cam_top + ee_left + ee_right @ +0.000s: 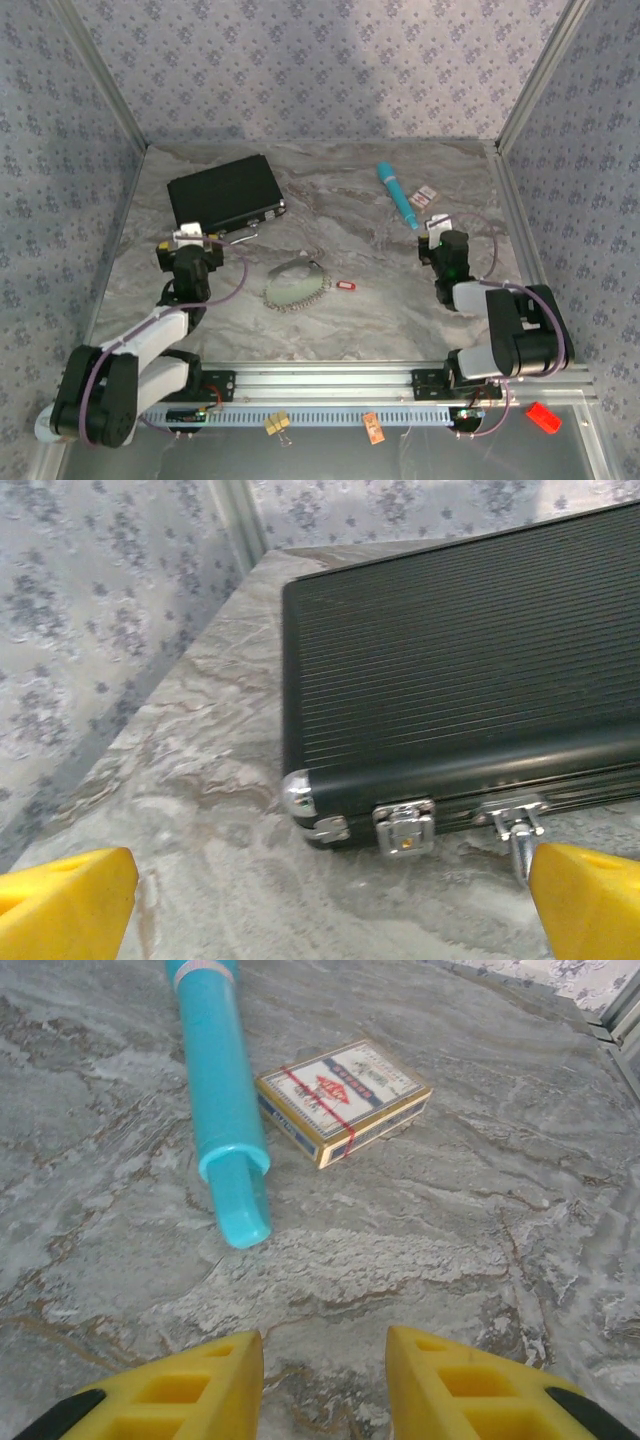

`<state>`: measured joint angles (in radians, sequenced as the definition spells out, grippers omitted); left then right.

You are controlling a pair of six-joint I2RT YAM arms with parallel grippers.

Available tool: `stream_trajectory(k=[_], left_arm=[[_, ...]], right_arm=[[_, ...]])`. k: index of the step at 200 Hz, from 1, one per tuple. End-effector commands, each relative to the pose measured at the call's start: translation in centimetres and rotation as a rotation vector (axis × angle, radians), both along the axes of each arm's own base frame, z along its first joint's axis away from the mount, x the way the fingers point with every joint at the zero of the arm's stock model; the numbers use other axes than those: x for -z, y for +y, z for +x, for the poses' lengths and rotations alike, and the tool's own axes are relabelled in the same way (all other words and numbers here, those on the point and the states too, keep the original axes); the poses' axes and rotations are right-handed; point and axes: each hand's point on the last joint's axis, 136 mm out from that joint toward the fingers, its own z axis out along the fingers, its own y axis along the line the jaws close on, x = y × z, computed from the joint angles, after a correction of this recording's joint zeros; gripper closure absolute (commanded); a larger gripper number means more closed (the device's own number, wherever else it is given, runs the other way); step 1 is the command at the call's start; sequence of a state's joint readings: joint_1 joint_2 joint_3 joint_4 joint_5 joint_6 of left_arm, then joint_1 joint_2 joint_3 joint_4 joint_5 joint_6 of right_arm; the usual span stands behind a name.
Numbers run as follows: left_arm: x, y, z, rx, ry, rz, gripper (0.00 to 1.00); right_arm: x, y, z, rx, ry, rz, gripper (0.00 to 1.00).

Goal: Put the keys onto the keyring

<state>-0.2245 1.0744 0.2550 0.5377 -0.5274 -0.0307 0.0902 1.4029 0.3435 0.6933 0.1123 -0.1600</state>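
Note:
The keyring (297, 283), a pale green, pouch-like piece with a grey band and a toothed rim of small metal bits, lies on the marble table (380, 320) between the arms. A tiny red piece (346, 286) lies just right of it; whether it or the rim bits are keys is too small to tell. My left gripper (190, 238) is up and left of the ring, by the front edge of a black case (225, 192). In the left wrist view it (330, 910) is open wide in front of the case. My right gripper (438, 228) sits far right, also open (325, 1380), holding nothing.
A teal pen-like stick (222, 1100) and a small card box (342, 1098) lie just ahead of the right gripper. The case's latches (405, 828) face the left gripper. On the front rail lie a yellow clip (277, 423), an orange piece (373, 428) and a red piece (543, 417).

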Motion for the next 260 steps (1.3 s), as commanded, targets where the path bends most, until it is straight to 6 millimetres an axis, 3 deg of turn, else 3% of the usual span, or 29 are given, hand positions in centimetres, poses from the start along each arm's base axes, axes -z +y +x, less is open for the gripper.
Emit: stream_trajectory(k=[1, 16, 29, 54, 84, 100, 138, 155, 260], left_arm=[[-1.1, -0.9, 1.5, 0.077, -0.085, -0.007, 0.00], [-0.4, -0.9, 2.1, 0.101, -0.089, -0.023, 0.00], [-0.4, -1.3, 2.6, 0.134, -0.103, -0.019, 0.00], [-0.1, -2.0, 3.5, 0.196, -0.117, -0.011, 0.00], [1.6, -2.7, 4.2, 0.250, -0.114, 0.002, 0.00], [2.7, -1.7, 4.5, 0.231, -0.094, -0.043, 0.00], [3.5, -0.5, 7.1, 0.192, 0.014, -0.107, 0.00], [3.7, 0.2, 7.1, 0.157, 0.022, -0.122, 0.00], [4.0, 0.2, 7.4, 0.189, 0.050, -0.163, 0.00]], right_arm=[[-1.8, -1.0, 1.2, 0.023, -0.080, 0.079, 0.61], [0.0, -2.0, 1.9, 0.050, -0.059, 0.130, 0.61], [0.3, -2.8, 2.1, 0.083, -0.021, 0.156, 0.60], [0.1, -2.9, 2.3, 0.079, -0.033, 0.167, 0.59], [0.0, -2.9, 2.3, 0.079, -0.032, 0.168, 0.56], [0.1, -2.9, 2.3, 0.079, -0.033, 0.169, 0.56], [0.0, -2.9, 2.3, 0.079, -0.034, 0.169, 0.56], [0.0, -2.9, 2.3, 0.079, -0.035, 0.168, 0.55], [0.0, -2.9, 2.3, 0.080, -0.035, 0.167, 0.52]])
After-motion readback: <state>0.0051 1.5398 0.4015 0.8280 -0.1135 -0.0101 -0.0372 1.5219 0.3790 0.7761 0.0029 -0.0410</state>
